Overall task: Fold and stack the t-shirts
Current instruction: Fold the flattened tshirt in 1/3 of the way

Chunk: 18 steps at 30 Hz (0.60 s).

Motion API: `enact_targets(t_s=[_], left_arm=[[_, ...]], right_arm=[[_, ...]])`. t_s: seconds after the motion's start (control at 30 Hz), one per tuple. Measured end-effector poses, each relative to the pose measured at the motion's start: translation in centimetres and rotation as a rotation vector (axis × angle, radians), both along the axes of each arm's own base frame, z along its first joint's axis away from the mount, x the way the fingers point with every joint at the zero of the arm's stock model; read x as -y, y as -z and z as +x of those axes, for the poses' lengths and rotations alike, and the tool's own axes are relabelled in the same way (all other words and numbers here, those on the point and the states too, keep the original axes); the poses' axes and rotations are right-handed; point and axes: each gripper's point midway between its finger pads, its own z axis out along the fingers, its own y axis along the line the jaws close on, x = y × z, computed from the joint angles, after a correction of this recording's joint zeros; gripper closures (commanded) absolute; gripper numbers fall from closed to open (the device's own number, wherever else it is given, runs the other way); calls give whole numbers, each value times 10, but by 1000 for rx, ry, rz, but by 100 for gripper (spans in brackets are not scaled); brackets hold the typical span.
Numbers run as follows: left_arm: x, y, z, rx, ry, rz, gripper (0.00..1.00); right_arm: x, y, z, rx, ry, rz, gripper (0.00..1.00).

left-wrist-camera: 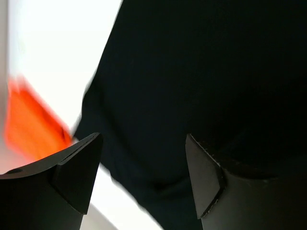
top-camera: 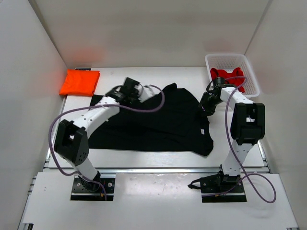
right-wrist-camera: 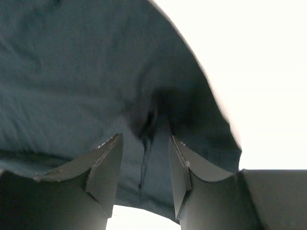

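Observation:
A black t-shirt (top-camera: 158, 122) lies spread flat across the middle of the table. My left gripper (top-camera: 134, 90) hovers over its far left edge, open wide, with the dark cloth (left-wrist-camera: 192, 72) and some white table below the left gripper (left-wrist-camera: 143, 139). My right gripper (top-camera: 207, 103) is at the shirt's right edge. In the right wrist view, the right gripper (right-wrist-camera: 145, 138) is open, its jaws standing either side of a thin raised pucker of cloth (right-wrist-camera: 146, 129) without touching it. An orange t-shirt (top-camera: 79, 82) lies folded at the back left, a blur of orange (left-wrist-camera: 29, 124) in the left wrist view. A red t-shirt (top-camera: 228, 75) sits crumpled in the basket.
A white mesh basket (top-camera: 230, 56) stands at the back right corner. White walls close the table in on the left, back and right. Purple cables loop from both arms over the table.

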Motion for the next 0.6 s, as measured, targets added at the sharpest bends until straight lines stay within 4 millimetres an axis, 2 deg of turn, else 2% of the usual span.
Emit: enact_targets(t_s=[0.1, 0.3, 0.43, 0.6], left_arm=[[72, -6, -20, 24, 244, -35, 18], [183, 0, -63, 9, 611, -167, 11], [241, 15, -85, -15, 761, -255, 10], [287, 47, -121, -6, 883, -279, 11]], right_arm=[[1, 3, 13, 11, 19, 30, 63], [1, 6, 28, 24, 41, 74, 69], [1, 4, 29, 22, 56, 107, 70], [-2, 5, 26, 16, 60, 119, 68]])
